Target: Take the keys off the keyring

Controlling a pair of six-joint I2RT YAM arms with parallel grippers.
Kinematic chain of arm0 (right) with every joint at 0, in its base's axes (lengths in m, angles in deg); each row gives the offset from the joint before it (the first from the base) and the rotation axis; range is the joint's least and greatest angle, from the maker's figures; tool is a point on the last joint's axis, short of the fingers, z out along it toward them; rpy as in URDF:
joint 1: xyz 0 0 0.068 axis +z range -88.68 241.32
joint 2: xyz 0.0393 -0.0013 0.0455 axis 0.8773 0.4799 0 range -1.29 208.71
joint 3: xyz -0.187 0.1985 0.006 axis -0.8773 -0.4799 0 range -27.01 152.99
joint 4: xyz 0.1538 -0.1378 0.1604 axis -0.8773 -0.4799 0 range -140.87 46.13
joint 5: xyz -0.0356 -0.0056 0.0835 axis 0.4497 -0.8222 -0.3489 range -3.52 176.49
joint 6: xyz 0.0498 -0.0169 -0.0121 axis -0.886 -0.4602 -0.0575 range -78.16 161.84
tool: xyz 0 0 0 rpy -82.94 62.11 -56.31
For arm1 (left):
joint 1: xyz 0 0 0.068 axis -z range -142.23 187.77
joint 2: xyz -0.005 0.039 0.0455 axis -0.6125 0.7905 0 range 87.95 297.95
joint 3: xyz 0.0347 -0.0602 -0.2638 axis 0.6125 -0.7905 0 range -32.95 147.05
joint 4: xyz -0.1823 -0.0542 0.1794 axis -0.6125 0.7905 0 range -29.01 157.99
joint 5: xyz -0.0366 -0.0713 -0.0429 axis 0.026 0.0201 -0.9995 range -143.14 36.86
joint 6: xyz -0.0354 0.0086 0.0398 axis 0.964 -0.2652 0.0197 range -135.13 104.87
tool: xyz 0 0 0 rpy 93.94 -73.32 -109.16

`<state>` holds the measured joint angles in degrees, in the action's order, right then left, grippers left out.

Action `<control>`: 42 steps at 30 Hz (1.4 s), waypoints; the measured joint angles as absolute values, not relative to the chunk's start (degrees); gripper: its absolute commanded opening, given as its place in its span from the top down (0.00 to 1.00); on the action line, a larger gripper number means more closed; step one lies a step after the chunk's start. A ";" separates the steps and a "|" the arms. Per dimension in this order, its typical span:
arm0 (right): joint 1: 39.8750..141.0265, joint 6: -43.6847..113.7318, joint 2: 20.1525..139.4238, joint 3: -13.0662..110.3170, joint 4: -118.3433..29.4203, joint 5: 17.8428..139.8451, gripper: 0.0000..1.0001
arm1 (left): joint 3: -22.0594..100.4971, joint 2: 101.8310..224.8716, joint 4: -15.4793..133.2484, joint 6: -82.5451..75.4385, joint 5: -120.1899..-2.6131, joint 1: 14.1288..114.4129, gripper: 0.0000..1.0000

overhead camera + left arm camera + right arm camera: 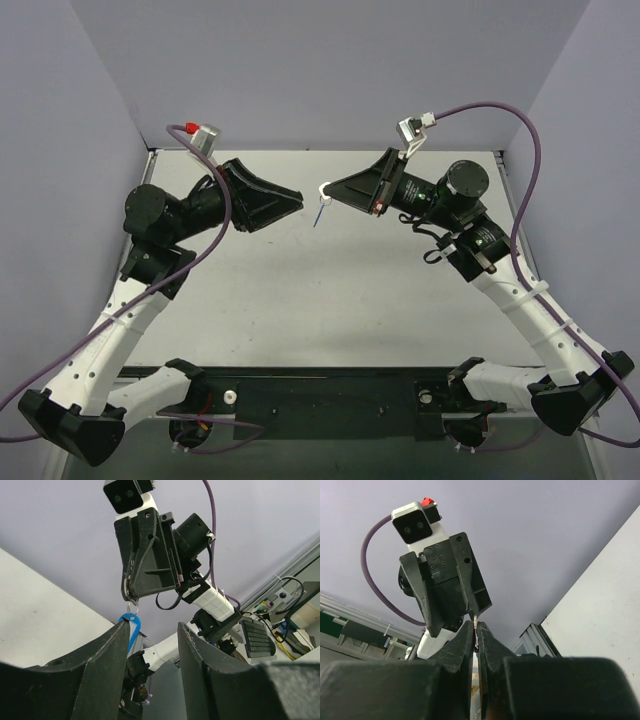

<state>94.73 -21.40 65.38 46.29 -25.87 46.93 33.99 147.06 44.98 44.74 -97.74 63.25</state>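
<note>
Right gripper (476,626) pinches the stiff little keyring (131,606), left gripper (155,626) gaping open; I'd grab that light, dangling blue tag (137,626).

Plain lilac-grey matte walls (330,60) enclose a flat pale grey tabletop (330,310) on three sides; the light is soft and even; beyond the enclosure, what looks like a black computer keyboard (256,638) sits among tangled cables.

Overhead: fixed, high behind the arm bases (200,385), looking down on counter (330,300). Left wrist: close, facing right hand (131,599). Right wrist: close, facing left hand (456,620). Shared: gap between hands.
</note>
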 measured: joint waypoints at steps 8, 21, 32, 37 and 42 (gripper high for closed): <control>94.78 -22.00 66.10 46.29 -24.73 46.96 1.00 | 33.96 148.63 43.62 44.59 -97.65 64.78 0.51; 95.63 -22.26 66.10 46.29 -24.21 47.04 1.00 | 33.99 150.88 45.31 42.62 -95.44 66.79 0.56; 96.04 -22.26 66.10 46.29 -23.92 47.26 1.00 | 34.23 152.15 45.79 42.01 -94.48 68.75 0.64; 96.31 -22.24 66.10 46.29 -23.92 47.26 1.00 | 35.06 152.15 45.87 41.36 -94.24 68.80 0.65; 96.59 -22.24 66.10 46.29 -23.92 47.55 1.00 | 35.43 152.15 46.38 41.14 -94.11 68.80 0.76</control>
